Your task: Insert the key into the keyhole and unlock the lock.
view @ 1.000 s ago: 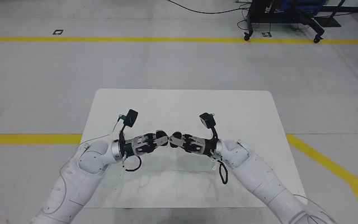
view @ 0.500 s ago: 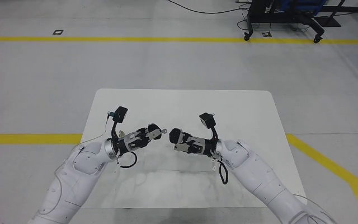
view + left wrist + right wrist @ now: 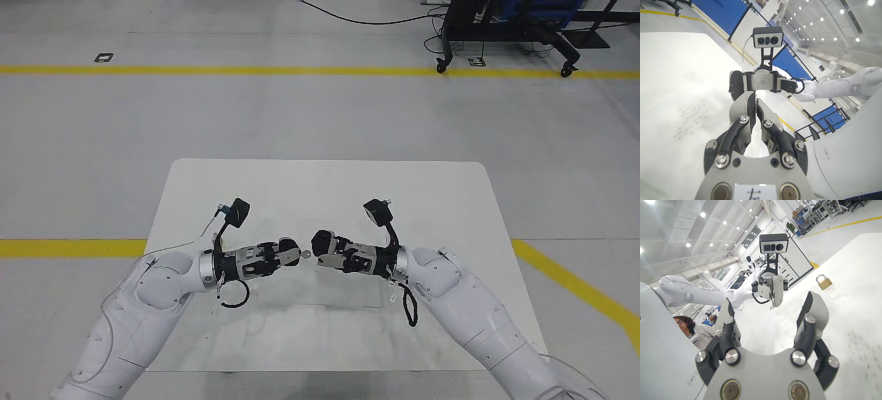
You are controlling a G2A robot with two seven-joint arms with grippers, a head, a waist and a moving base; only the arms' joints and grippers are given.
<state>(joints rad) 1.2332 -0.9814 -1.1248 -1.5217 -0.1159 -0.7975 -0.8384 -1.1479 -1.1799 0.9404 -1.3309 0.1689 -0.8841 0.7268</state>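
The step in hand looks like a mid-air pass or re-grip of the key (image 3: 772, 304). The left claw (image 3: 755, 100) has its fingers pressed together on the key, with a small silver part jutting past the tips; which end that is cannot be told. The right claw (image 3: 762, 84) faces it with fingers spread wide and nothing between them. To do this well, the right claw probably needs to close squarely on the exposed part without twisting the key in the left claw's grip. The left claw should let go only once the second hold is firm, since a thin key slipping here would drop to the desk (image 3: 330, 190). Whichever claw ends up with the key should leave enough of the blade clear of its pads to enter the padlock (image 3: 823, 283). That brass padlock rests on the desk with its shackle (image 3: 820, 278) seemingly closed, well apart from both claws and held by neither. It will likely need steadying before the key goes in. As for pose, both arms bend in from either side and meet above the middle of the desk. The forearms are roughly level and the two claws point at each other, tip to tip and nearly touching.
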